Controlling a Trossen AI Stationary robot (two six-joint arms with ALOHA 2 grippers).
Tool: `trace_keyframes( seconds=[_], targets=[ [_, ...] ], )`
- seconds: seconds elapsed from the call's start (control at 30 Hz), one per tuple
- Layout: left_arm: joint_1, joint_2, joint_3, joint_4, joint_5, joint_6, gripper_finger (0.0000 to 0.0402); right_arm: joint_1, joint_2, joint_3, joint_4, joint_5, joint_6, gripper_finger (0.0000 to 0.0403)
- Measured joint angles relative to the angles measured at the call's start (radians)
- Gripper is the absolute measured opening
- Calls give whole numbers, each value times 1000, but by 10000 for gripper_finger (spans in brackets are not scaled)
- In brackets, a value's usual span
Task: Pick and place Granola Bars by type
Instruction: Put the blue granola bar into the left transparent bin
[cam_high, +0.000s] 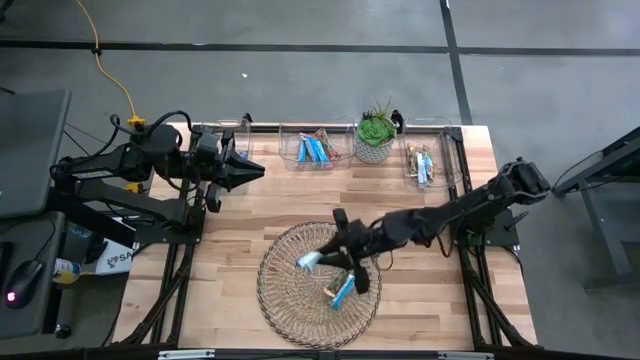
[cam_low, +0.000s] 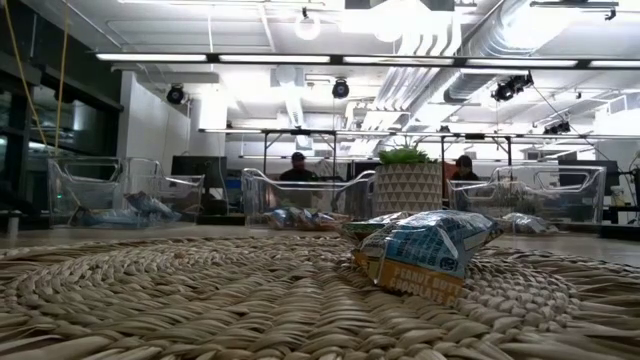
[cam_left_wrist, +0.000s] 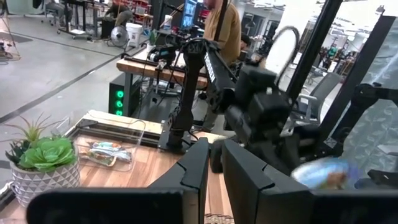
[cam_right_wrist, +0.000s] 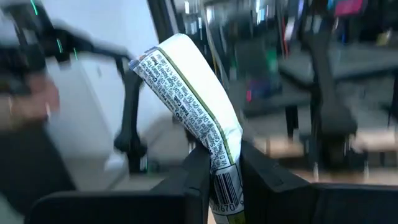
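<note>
My right gripper (cam_high: 322, 261) reaches over the round woven basket (cam_high: 285, 300) and is shut on a white-and-pale-blue granola bar (cam_high: 308, 262). In the right wrist view this bar (cam_right_wrist: 186, 93) sticks out past the fingers. A second, blue bar (cam_high: 343, 292) lies flat on the basket weave, and the low view shows it as a blue-white and tan wrapper (cam_low: 425, 255). My left gripper (cam_high: 255, 168), shut and holding nothing, waits at the table's far left. My right gripper pinches the bar between its two fingers at the barcode end (cam_right_wrist: 222, 186). The fingers come in from the table's right, roughly level. The rest of the bar juts out beyond the fingertips toward the table's left, over the basket.
Clear bins stand along the far edge. The middle one (cam_high: 308, 150) holds blue bars and the right one (cam_high: 428, 162) holds tan bars. A small potted plant (cam_high: 376, 135) sits between them. People sit in the room beyond the table (cam_low: 297, 168).
</note>
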Motion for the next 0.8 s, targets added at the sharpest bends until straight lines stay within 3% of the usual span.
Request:
trace_keyframes(
  seconds=[0.23,0.5,0.8],
  targets=[
    [0,0,0,4,0,2,46,-68,3,0,152,19,-32,51],
    [0,1,0,20,-1,34,46,-144,3,0,207,104,-71,47],
    [0,37,0,88,-45,99,48,-242,3,0,314,101,-82,51]
  ],
)
